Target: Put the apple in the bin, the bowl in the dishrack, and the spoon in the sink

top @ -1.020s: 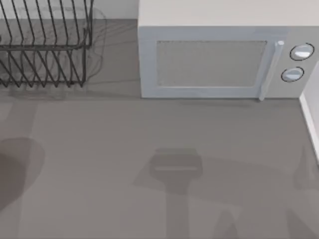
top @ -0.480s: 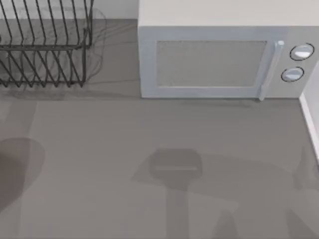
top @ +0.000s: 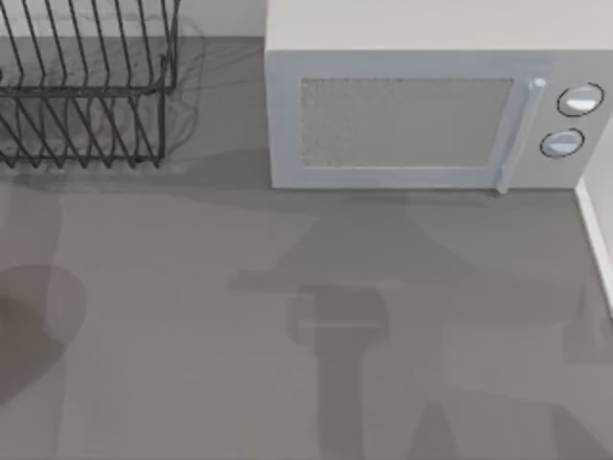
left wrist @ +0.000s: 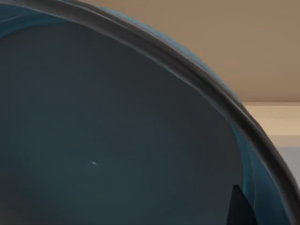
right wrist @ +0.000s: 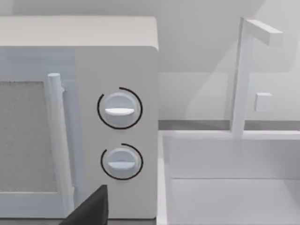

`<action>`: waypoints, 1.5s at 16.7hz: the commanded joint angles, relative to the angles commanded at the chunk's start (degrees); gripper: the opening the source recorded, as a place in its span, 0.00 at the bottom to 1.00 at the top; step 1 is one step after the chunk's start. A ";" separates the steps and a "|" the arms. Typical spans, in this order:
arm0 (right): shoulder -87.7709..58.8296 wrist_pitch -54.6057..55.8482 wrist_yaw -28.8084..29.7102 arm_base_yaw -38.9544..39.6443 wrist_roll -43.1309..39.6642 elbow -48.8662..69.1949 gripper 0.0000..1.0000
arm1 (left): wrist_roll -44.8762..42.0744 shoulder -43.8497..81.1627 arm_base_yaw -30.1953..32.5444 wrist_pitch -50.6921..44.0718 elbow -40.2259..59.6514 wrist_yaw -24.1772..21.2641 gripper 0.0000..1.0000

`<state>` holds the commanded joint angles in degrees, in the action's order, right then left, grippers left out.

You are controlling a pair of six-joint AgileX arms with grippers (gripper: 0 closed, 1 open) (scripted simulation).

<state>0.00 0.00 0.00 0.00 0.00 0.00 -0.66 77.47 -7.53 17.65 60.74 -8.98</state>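
The bowl (left wrist: 117, 140) is very close before the left wrist camera, its dark rim curving across the view; whether the left fingers are apart or together I cannot tell. On the worktop (top: 192, 335), the dishrack (top: 86, 86) stands at 10 o'clock and the microwave (top: 421, 115) at 1 o'clock. Beside the microwave is the sink (right wrist: 234, 187).

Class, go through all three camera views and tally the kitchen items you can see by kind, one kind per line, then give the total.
Dishrack: 1
Microwave: 1
Bowl: 1
Sink: 1
Faucet: 1
Total: 5
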 joint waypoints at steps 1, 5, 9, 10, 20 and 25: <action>0.00 0.00 0.00 0.00 0.00 0.00 1.00 | -0.02 3.57 0.48 4.70 -0.87 0.40 0.00; 0.00 0.00 0.00 0.00 0.00 0.00 1.00 | -0.12 15.91 2.39 21.26 -4.76 1.92 0.00; 0.00 0.00 0.00 0.00 0.00 0.00 1.00 | -0.24 22.61 3.61 29.38 -7.57 2.85 0.00; 0.00 0.00 0.00 0.00 0.00 0.00 1.00 | -0.25 23.11 3.71 29.92 -7.81 2.93 0.00; 0.00 0.00 0.00 0.00 0.00 0.00 1.00 | -0.25 23.12 3.71 29.93 -7.82 2.93 0.45; 0.00 0.00 0.00 0.00 0.00 0.00 1.00 | -0.25 23.12 3.71 29.93 -7.82 2.93 0.83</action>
<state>0.00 0.00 0.00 0.00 0.00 0.00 -0.90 100.58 -3.82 47.58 52.93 -6.05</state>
